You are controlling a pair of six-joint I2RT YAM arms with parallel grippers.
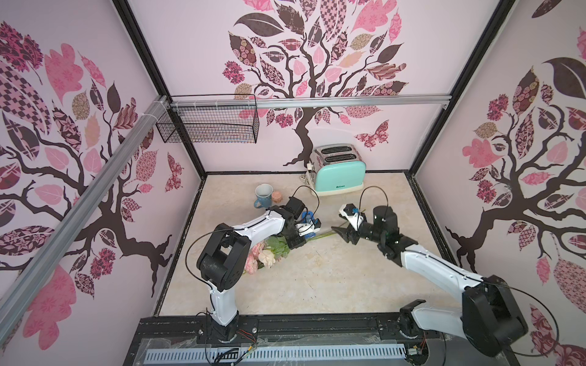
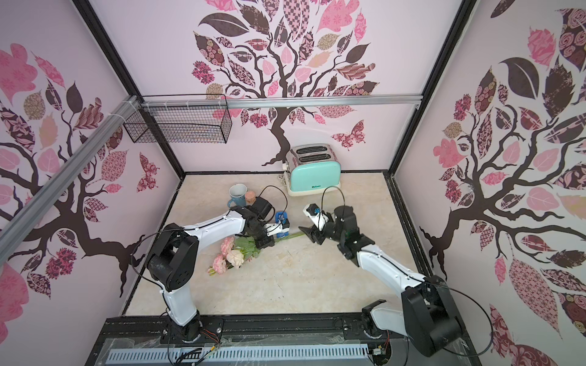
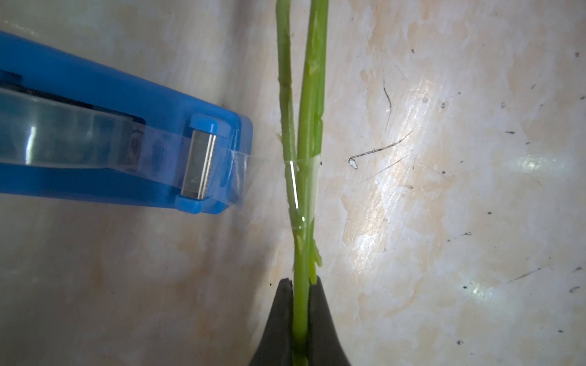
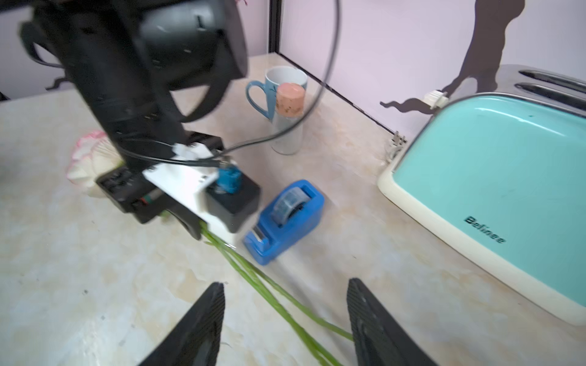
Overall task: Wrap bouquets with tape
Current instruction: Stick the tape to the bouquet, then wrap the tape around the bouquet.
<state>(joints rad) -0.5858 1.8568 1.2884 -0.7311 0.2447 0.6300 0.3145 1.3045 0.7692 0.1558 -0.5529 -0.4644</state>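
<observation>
The bouquet lies on the table with its pink and cream blooms toward the front left in both top views. Its green stems run toward the right arm. A band of clear tape is stuck across the stems, still running from the cutter of the blue tape dispenser. My left gripper is shut on the stems below that band. Over the stem ends, my right gripper stands open. The stems pass between its fingers, and the dispenser sits beyond them.
A mint toaster stands at the back by the wall. A blue mug and a cork-topped jar sit at the back left, behind the left arm. A black wire basket hangs on the rail above.
</observation>
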